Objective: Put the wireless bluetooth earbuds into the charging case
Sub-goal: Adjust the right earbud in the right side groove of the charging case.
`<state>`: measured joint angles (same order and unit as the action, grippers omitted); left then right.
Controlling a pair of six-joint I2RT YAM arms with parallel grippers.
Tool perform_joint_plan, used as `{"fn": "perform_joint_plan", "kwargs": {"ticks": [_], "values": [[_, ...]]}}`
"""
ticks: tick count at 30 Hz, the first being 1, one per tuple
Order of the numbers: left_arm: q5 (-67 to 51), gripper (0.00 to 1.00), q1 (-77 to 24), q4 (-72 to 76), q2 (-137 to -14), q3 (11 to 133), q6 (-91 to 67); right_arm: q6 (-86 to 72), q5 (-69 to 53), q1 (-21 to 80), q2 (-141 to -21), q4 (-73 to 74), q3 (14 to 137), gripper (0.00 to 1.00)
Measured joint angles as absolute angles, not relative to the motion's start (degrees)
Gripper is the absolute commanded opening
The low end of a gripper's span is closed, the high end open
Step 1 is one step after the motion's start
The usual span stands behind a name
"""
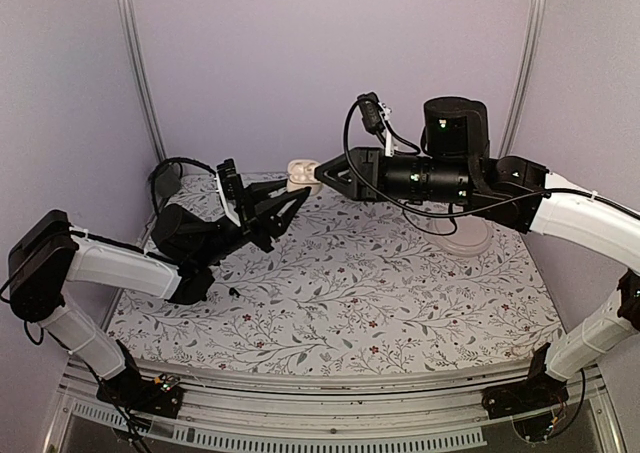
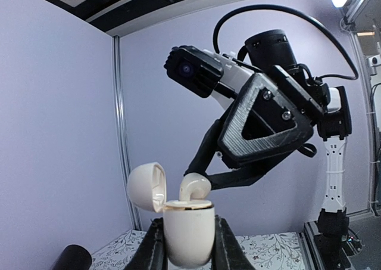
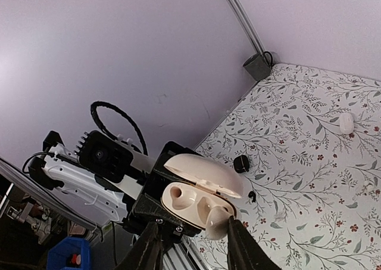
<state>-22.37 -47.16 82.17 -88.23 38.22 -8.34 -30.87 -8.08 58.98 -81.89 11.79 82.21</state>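
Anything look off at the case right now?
Yes: the earbud stands proud of the case rim and looks tilted, not seated. A small white piece also lies loose on the table.

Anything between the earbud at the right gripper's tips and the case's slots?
Nothing visible does: the lid is swung aside and the earbud sits at the mouth of the charging case in the left gripper.

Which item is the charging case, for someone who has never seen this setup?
Start at the floral table; in the top view, look at its far edge near the middle. There the fingers of the left gripper clamp the charging case, a cream egg-shaped shell. Only it has a hinged lid standing open over moulded earbud wells.
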Motion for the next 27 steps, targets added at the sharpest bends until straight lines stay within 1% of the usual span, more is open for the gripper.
{"fn": "perform_joint_plan", "kwargs": {"ticks": [3,8,21,27], "values": [[-22.0,0.00,-47.2,82.1,-88.2,38.2,-7.9,-31.1,-7.9,59.0,-81.9,12.0,82.2,0.32],[-21.1,0.00,-47.4,81.7,-88.2,38.2,-6.8,-31.9,-7.7,59.1,-81.9,12.1,82.2,0.29],[-20.8,0.00,-48.4,79.2,-88.2,38.2,-5.2,-32.4,-8.3,60.4,-82.8,12.1,82.2,0.28],[-20.6,0.00,-48.4,78.8,-88.2,38.2,-4.9,-32.2,-7.2,60.4,-82.7,12.9,83.0,0.29]]}}
